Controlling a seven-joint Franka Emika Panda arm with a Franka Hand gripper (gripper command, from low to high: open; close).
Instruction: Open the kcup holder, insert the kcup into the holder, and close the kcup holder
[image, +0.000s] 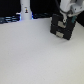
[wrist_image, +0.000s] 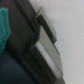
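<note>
The kcup holder (image: 62, 27) is a black boxy block with two pale rectangular marks on its front, standing on the white table at the back of the exterior view's right. My gripper (image: 64, 18) hangs straight down from the white arm and sits on or just over the holder's top; its fingers blend into the black block. In the wrist view the holder (wrist_image: 22, 55) fills the frame very close, with a pale mark (wrist_image: 50, 47) on it. A blurred green patch (wrist_image: 4, 27) at that view's edge is my gripper's fingertip. No kcup shows in the exterior view.
The white base of a robot arm with a dark mark stands at the back on the exterior view's left. A dark strip (image: 10, 20) runs along the table's back edge. The white table (image: 35, 55) spreads in front of the holder.
</note>
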